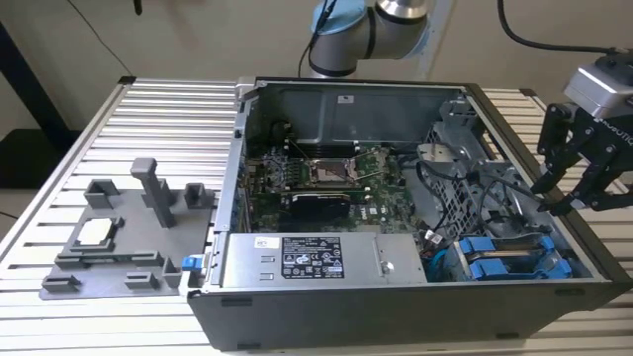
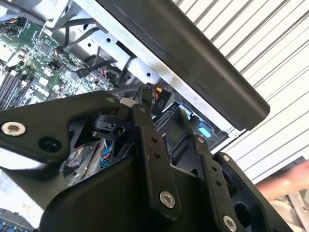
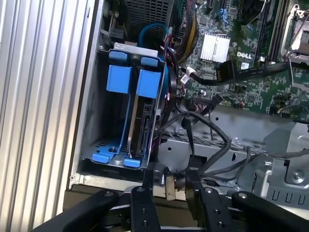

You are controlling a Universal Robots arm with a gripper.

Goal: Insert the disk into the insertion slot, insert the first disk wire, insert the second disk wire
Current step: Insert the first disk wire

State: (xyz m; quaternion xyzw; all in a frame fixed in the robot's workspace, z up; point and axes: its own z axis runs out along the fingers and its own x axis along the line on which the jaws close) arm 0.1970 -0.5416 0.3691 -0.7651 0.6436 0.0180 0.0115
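- The disk (image 3: 139, 126) sat home in the drive cage (image 3: 126, 47) just ahead of the tool (image 3: 168, 180), ready for wiring.
- The tool hung beside the black cables (image 3: 189, 145); its jaws were part open.

Exterior view: you look down from high up, mid distance, on whole open case (image 1: 396, 315) on slatted worktop (image 1: 168, 111). First wrist view: close, faces past jaws into drive bay (image 3: 91, 121) and board (image 3: 241, 53). Second wrist view: tighter, behind jaws, along case rim. All three share blue carriers (image 1: 505, 261) in drive bay.
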